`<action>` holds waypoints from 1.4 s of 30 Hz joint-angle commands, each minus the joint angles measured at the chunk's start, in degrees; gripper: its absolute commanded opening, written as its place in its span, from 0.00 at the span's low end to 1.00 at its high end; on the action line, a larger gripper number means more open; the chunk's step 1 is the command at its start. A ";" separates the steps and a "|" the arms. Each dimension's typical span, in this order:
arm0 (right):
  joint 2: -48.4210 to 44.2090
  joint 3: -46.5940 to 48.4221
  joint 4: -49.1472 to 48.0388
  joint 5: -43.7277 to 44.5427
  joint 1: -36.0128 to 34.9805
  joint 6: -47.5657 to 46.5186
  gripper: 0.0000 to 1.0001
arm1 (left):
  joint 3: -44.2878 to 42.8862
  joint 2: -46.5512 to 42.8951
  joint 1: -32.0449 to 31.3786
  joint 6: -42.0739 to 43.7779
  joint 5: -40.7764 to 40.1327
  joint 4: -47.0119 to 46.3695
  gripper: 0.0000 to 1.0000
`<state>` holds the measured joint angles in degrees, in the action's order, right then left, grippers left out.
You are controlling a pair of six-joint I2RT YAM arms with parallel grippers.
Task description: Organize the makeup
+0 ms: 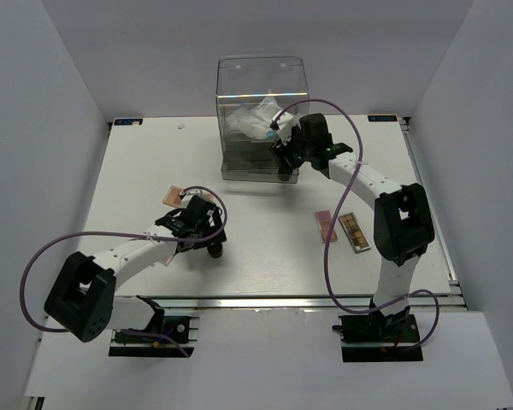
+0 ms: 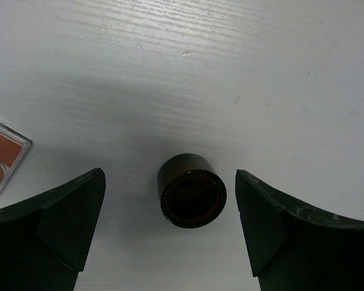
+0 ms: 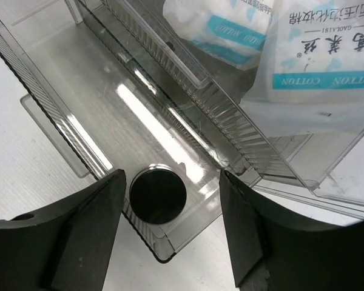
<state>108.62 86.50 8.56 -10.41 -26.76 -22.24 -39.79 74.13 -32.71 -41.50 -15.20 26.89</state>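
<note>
- The left gripper (image 2: 169, 174) is being held spread over the bench (image 2: 261, 60). The small round dark jar (image 2: 192, 191) is standing untouched between its fingers.
- The right gripper (image 3: 171, 176) is being held spread at the clear acrylic drawer box (image 1: 262, 85). The black cylinder (image 3: 158, 197) is standing in the open lower drawer (image 3: 109, 73).
- White-blue cotton packets (image 3: 218, 30) are being kept in the drawer above.
- A pink palette (image 1: 326, 225) and a brown palette (image 1: 355, 231) are lying on the bench.
</note>
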 commanded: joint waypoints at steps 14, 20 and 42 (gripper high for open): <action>-9.82 -3.35 -1.61 -3.82 0.92 2.82 0.68 | 2.00 2.60 -2.01 1.95 4.83 -1.93 0.87; -14.13 -7.92 -2.49 -4.44 1.01 3.17 0.68 | -0.72 7.25 -4.11 1.94 2.64 -0.89 0.82; -25.47 -18.55 -3.63 -7.60 5.93 5.63 0.40 | -16.45 4.09 -5.61 -3.68 -1.42 -0.78 0.03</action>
<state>86.19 69.63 7.05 -15.81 -22.50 -17.89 -51.75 80.88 -38.79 -42.78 -18.37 31.20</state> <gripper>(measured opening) 0.435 0.595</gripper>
